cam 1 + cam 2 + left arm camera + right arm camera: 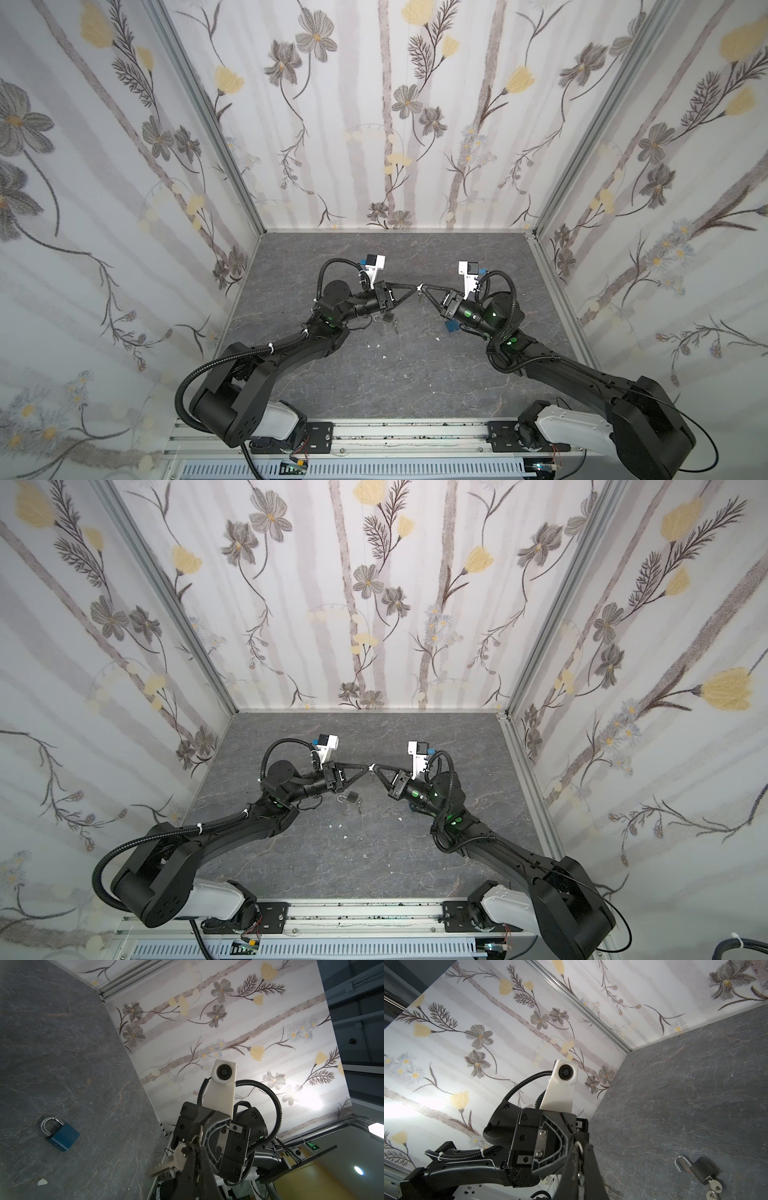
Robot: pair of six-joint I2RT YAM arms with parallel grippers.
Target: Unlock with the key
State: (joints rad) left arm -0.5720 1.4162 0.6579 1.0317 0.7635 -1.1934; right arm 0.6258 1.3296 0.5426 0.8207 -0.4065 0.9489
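Above the middle of the grey table (415,374), my left gripper (417,287) and right gripper (423,287) meet tip to tip. In the left wrist view the left gripper (192,1148) is shut on the head of a silver key (166,1164), whose blade sticks out sideways. The right wrist view shows the right gripper (581,1153) shut on the key ring (578,1145) of that same key. A blue padlock (62,1136) lies flat on the table with its shackle closed. In a top view the blue padlock (451,327) shows half hidden under the right wrist.
A black padlock (702,1169) with its shackle swung open lies on the table under the left wrist, with keys (714,1187) in its keyhole. That black padlock (352,798) also shows in both top views. Small white scraps (376,345) dot the table. Flowered walls close three sides.
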